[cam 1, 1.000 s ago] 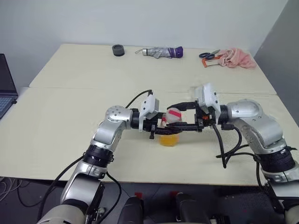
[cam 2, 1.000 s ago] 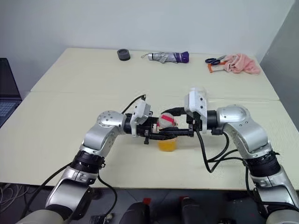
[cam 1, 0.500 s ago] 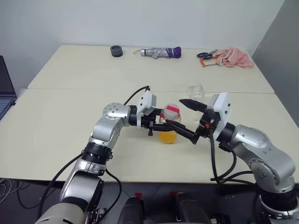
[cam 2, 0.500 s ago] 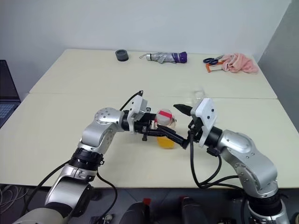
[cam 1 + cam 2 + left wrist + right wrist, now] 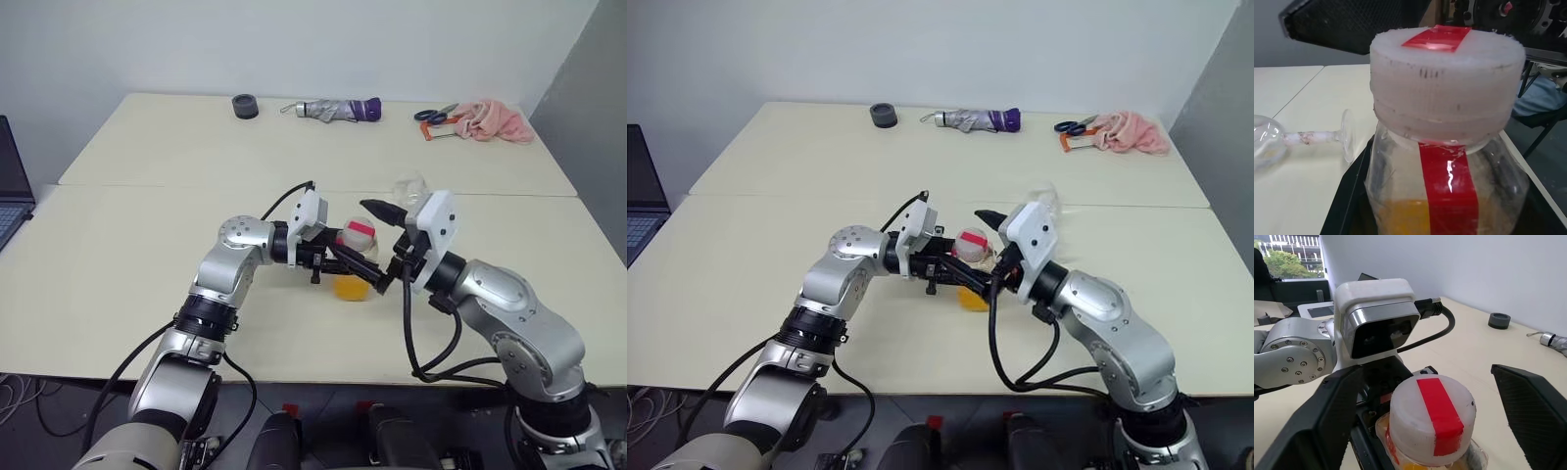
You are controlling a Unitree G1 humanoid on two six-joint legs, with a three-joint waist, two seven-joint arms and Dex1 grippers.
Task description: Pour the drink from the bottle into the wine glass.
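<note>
My left gripper [image 5: 338, 262] is shut on the bottle [image 5: 355, 257], holding it upright just above the table. Its white cap [image 5: 1431, 413] carries a red stripe, and the orange drink [image 5: 353, 288] fills the lower part. My right gripper [image 5: 371, 247] is open, with one black finger [image 5: 1334, 409] on each side of the cap, not touching it. The wine glass [image 5: 1283, 139] lies on its side on the table beyond the bottle, its foot turned toward the bottle; it also shows as the clear glass [image 5: 409, 187] behind my right gripper.
Along the table's far edge lie a black tape roll [image 5: 245, 106], a folded umbrella [image 5: 338, 109], scissors [image 5: 432, 116] and a pink cloth [image 5: 495, 122]. A laptop [image 5: 10, 191] sits at the far left. A seam [image 5: 176, 186] crosses the tabletop.
My right arm has dropped its elbow and swung round. Its gripper, first level beside the bottle, drew off to the right with jaws wide, then came back around the cap. The left gripper kept still.
</note>
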